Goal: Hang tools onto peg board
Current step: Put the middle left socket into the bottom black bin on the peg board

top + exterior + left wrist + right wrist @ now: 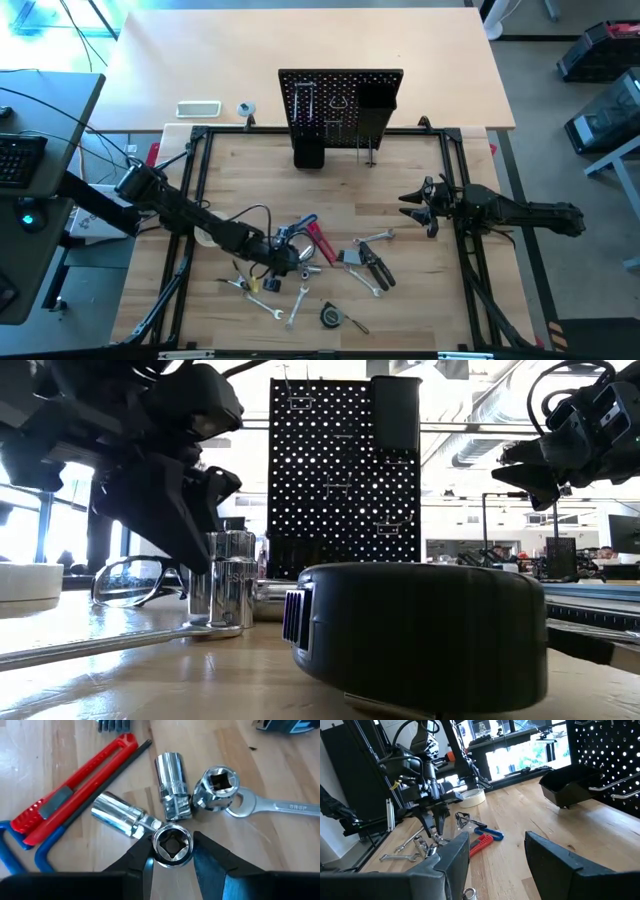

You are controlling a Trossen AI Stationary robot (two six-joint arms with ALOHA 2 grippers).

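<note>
We find the task barely begun: almost every tool lies on the tabletop [420, 260] well in front of the peg board [340, 100], whose hooks look bare in the low view. The left gripper [172, 855] is down among the tools, its fingers either side of an upright socket [172, 844] and closed on it, gripping it. Beside it lie two more sockets [171, 782], another upright socket [216, 787], a wrench [272, 806], a red knife [75, 795] and a blue hex key [20, 852]. Pliers [372, 262], glasses [135, 580], tape roll [470, 796] and a tape measure [331, 316] wait too. The right gripper [495, 857] hangs with jaws apart and empty, off to the right, clear of the board.

In the low view the tape measure blocks much of the tabletop, and from above the board's hooks are perhaps too small to judge
</note>
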